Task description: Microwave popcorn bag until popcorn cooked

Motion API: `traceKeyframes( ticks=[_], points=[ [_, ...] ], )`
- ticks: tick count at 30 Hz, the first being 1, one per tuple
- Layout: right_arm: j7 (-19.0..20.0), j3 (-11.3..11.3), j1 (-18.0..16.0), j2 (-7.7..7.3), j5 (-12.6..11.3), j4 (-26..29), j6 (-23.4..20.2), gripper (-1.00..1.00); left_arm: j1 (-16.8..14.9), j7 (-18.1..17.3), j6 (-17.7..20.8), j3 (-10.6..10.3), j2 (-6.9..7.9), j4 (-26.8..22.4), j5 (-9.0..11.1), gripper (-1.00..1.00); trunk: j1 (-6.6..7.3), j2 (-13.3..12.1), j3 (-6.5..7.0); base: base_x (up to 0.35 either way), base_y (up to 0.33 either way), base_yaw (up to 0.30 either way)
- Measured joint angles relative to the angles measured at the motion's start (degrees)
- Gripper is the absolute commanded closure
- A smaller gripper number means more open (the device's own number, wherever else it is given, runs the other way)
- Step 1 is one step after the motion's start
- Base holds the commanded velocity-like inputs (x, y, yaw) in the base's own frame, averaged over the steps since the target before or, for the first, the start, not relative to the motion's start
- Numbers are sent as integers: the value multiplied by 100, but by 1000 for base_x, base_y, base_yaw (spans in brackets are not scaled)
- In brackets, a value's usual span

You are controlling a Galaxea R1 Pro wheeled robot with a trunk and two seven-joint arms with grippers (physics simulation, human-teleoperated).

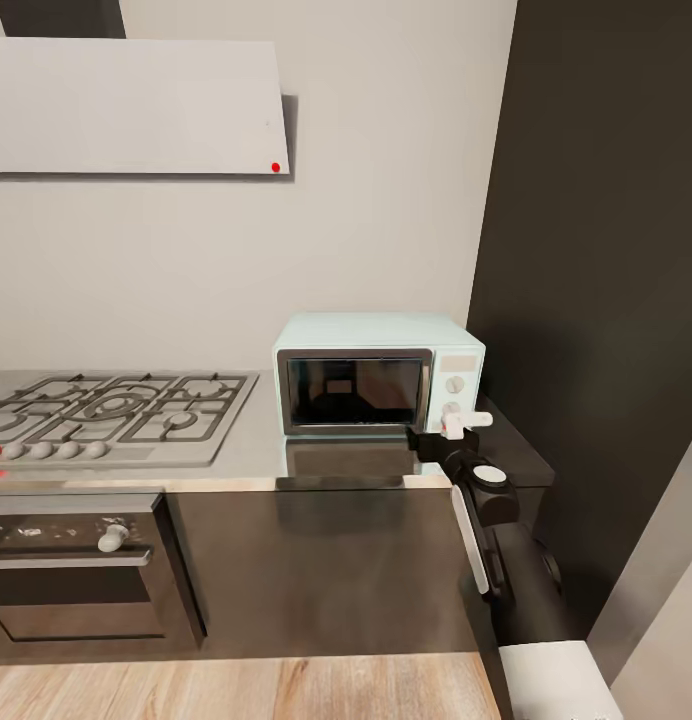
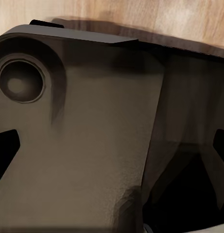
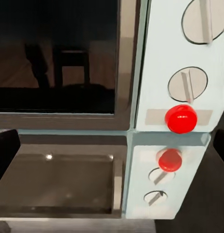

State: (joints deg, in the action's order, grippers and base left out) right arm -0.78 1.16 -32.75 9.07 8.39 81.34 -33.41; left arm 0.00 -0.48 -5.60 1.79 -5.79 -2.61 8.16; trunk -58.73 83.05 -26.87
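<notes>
Right hand [image 1: 464, 424] at the small mint-blue microwave [image 1: 378, 372]'s control panel.
Microwave stands door shut on the glossy grey steel table [image 1: 316, 462], at 12 o'clock; the hand seems open; left hand's state I cannot tell.

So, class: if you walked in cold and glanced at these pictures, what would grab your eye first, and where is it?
Probably the mint-blue microwave, standing with its door closed at the right end of the steel countertop against the wall. The right gripper is up at its control panel, close to the red button below the two knobs. To the left lies the gas hob, with an oven beneath.
</notes>
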Motion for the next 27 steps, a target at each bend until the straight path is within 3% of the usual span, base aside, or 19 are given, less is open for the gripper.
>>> traceKeyframes(
  ticks=[3, 7, 27],
  points=[
    [-30, -1, -184, 16, 18, 25, -587, -100, 0, 0, 0, 0, 2, 0, 6, -100, 0, 0, 0, 0, 0, 0],
    [-110, 0, -653, 31, -5, -22, -820, -100, 0, 0, 0, 0, 6, 0, 9, -100, 0, 0, 0, 0, 0, 0],
    [-451, 105, -773, 92, 100, -189, -768, -100, 16, 5, -17, 24, 28, -21, 37, -100, 0, 0, 0, 0, 0, 0]
  ],
)
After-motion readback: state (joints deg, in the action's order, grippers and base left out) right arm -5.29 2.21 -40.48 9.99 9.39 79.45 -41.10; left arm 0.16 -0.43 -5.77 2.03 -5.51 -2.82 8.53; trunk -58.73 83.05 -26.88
